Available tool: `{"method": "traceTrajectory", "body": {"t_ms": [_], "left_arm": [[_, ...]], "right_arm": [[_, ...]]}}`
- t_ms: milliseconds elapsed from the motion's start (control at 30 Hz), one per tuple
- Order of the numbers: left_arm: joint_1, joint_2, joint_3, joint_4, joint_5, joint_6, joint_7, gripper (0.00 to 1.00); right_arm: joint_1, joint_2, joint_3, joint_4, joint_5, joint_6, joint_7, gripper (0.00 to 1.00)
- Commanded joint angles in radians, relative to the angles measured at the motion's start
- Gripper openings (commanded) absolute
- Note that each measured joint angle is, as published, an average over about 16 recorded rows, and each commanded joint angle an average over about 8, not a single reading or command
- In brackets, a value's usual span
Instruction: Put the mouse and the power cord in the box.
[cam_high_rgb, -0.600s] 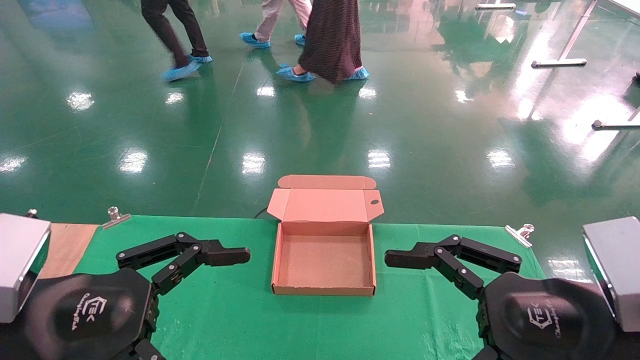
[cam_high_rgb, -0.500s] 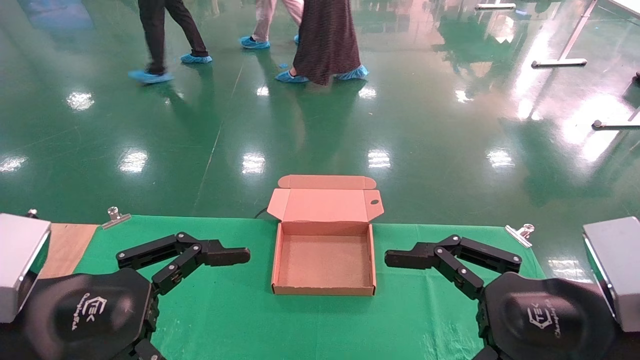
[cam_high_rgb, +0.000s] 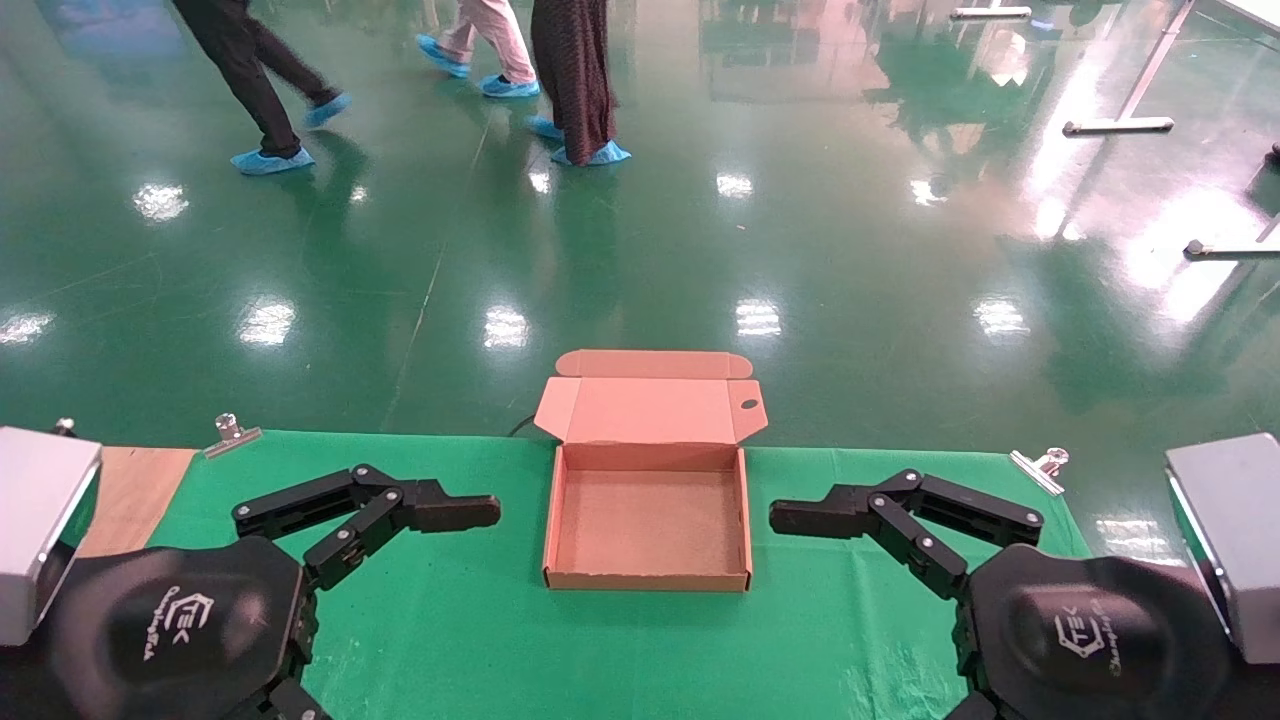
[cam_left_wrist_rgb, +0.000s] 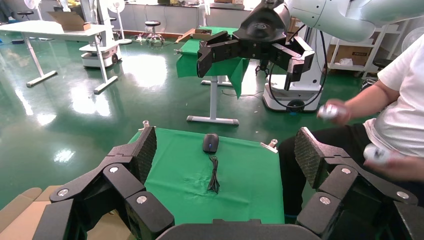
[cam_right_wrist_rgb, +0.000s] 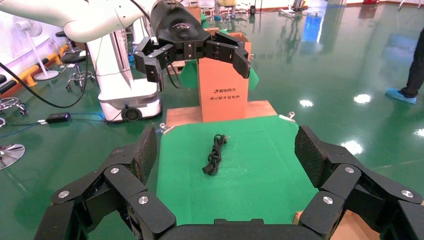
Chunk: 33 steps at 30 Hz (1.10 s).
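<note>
**A:** Where do the two things lie?

**B:** Neither is in the shallow brown cardboard box (cam_high_rgb: 647, 578), which stands with its lid flapped back in the middle of the green-clothed counter (cam_high_rgb: 450, 620). The head view shows neither of them. The small black oval mouse (cam_left_wrist_rgb: 210, 143) shows only in the left wrist view, far along the cloth past the box, at the right arm's end. The coiled black power cord (cam_right_wrist_rgb: 215, 154) shows only in the right wrist view, at the left arm's end.

**A:** And the claws?

**B:** The left claw (cam_left_wrist_rgb: 227, 155) and the right claw (cam_right_wrist_rgb: 227, 150) hang one on each side of the box, tips turned towards it. Both are spread wide and hold nothing.

**A:** So which arm takes which?

**B:** I judge that each thing lies behind the claw on its own side, so the right arm is nearer the mouse and the left is nearer the cord. Either claw would have to turn away from the box to reach its thing. The cord's bundle runs lengthwise along the counter, so a grip across its narrow middle looks best.
</note>
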<state>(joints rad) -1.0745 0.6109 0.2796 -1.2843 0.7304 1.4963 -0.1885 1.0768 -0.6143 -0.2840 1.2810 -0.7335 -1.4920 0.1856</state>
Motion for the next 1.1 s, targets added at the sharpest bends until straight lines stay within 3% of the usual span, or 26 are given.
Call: {"method": "traceTrajectory", "body": {"t_ms": [33, 300, 467, 733, 1100], "left_arm": [[0.0, 0.0, 0.0, 0.001, 0.0, -0.001, 0.001, 1.0], [0.0, 0.005, 0.004, -0.001, 0.011, -0.004, 0.002, 1.0], [-0.03, 0.032, 0.053, 0.004, 0.121, -0.007, 0.033, 1.0], [-0.111, 0.111, 0.18, 0.144, 0.401, 0.017, 0.142, 1.0], [-0.261, 0.238, 0.341, 0.499, 0.784, -0.029, 0.431, 1.0]], "right_arm": [[0.0, 0.0, 0.0, 0.0, 0.0, 0.0, 0.0, 1.0], [-0.002, -0.002, 0.0, -0.003, 0.001, 0.0, -0.002, 1.0], [0.005, -0.014, -0.027, -0.035, -0.062, -0.012, -0.036, 1.0], [0.096, -0.07, -0.156, -0.16, -0.324, -0.066, -0.131, 1.0], [0.306, -0.201, -0.386, -0.426, -0.743, -0.069, -0.32, 1.0]]}}
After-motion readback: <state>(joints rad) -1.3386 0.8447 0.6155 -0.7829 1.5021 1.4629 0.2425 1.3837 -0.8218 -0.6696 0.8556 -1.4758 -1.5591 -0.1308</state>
